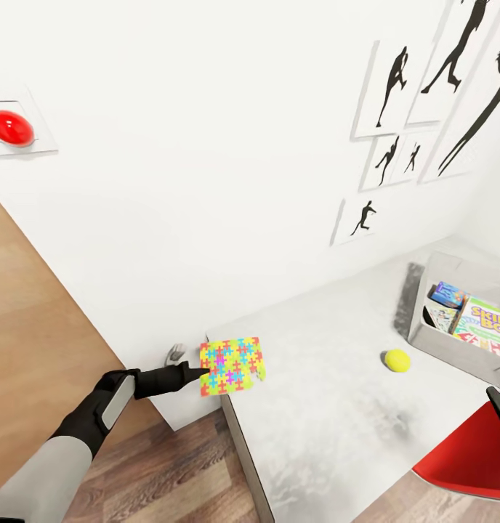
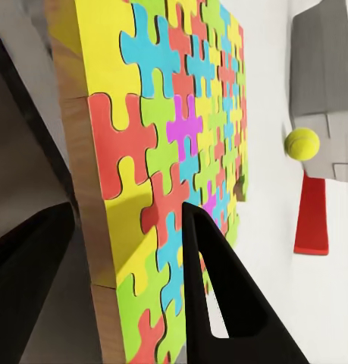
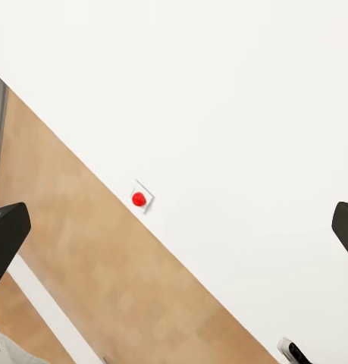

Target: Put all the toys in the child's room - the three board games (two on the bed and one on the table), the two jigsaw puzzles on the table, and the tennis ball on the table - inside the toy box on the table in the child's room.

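Your left gripper is clamped on the jigsaw puzzle at the table's corner edge, tennis ball between puzzle and toy box, right gripper fingers spread, holding nothing.

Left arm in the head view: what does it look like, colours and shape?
The left arm has a light grey forearm shell, a black wrist with a grey inset panel, and a black left gripper tapering to slim fingers. No cables or markings show.

Multicoloured jigsaw puzzle, yellow-green tennis ball, red chair.
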Robot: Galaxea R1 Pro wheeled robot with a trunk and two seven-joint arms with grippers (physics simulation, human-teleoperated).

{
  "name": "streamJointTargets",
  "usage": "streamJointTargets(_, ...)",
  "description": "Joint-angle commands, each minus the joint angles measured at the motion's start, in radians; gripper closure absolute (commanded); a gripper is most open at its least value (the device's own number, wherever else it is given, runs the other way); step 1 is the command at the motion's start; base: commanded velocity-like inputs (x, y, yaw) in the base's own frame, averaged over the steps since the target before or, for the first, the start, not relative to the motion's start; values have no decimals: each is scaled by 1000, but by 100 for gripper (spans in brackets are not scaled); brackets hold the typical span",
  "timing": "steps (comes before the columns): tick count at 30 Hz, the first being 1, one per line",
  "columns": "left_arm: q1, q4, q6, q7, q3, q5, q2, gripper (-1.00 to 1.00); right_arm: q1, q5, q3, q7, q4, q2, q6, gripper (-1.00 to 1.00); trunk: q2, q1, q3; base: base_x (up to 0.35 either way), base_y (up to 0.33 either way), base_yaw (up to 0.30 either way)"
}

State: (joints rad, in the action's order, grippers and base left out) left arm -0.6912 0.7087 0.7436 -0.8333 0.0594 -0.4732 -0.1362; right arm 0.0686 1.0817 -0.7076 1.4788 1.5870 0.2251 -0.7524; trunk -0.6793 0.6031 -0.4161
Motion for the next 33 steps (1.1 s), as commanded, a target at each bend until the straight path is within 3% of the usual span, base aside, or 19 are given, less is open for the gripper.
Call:
streamJointTargets(1,-1,0,5,-15,3,-5,-7,100,0,4,0,0,1,0,-11,-100,-1,0,-1,0,0,0)
streamJointTargets(7,0,6,5,-63,3,-5,-22,100,0,4,0,0,1,0,-10,-100,-1,0,-1,0,0,0)
streamJointTargets(12,2,26,23,-114,4,-9,-62,100,0,4,0,0,1,0,-10,-100,-1,0,-1,0,0,0)
streamJointTargets(15,2,33,66,-200,5,-6,-85,100,0,4,0,0,1,0,-10,-100,20,-11,8,0,0,0)
streamJointTargets(19,8,38,92,-311,8,-5,-134,100,0,4,0,0,0,0,-10,-100,48,-27,21,0,0,0)
streamJointTargets(22,12,38,101,-400,8,-10,-192,100,0,4,-1,0,0,0,-10,-100,69,-38,30,0,0,0)
streamJointTargets(29,32,40,106,-637,8,-4,-234,100,0,4,-1,0,1,-1,-9,-100,118,-65,52,0,0,0)
streamJointTargets(33,37,41,106,-706,10,-5,-270,100,0,4,-1,0,1,-4,-7,-100,146,-80,65,0,0,0)
